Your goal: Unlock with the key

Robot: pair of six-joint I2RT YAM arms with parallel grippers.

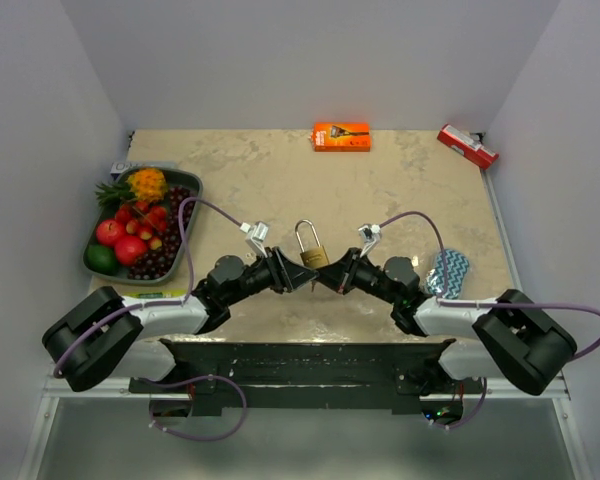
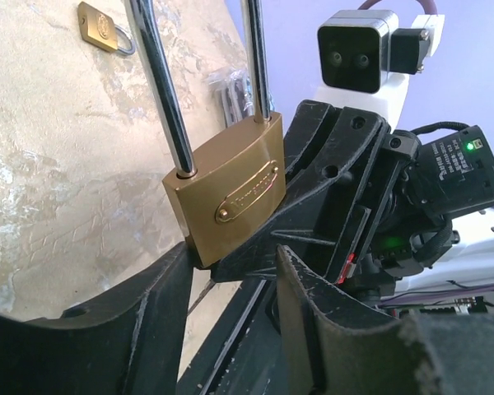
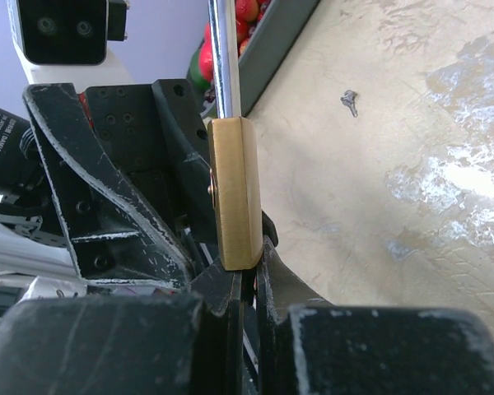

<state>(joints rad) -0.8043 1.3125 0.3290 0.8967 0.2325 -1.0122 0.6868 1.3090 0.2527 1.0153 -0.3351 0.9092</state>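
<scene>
**Two arms are meeting at a brass padlock (image 1: 313, 254), which is held upright between them well above the tabletop (image 1: 250, 170).**
The right gripper (image 3: 249, 278) is pressing its jaws together directly under the padlock's base, probably pinching the key in the keyhole, though I cannot see it. The left gripper (image 2: 230, 276) is holding its jaws spread at the lock's lower corner, seemingly to brace the body against turning. A loose key (image 3: 350, 103) is lying well apart.

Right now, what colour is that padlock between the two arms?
The padlock is brass-gold with a shiny silver shackle; the left wrist view shows it best.
</scene>
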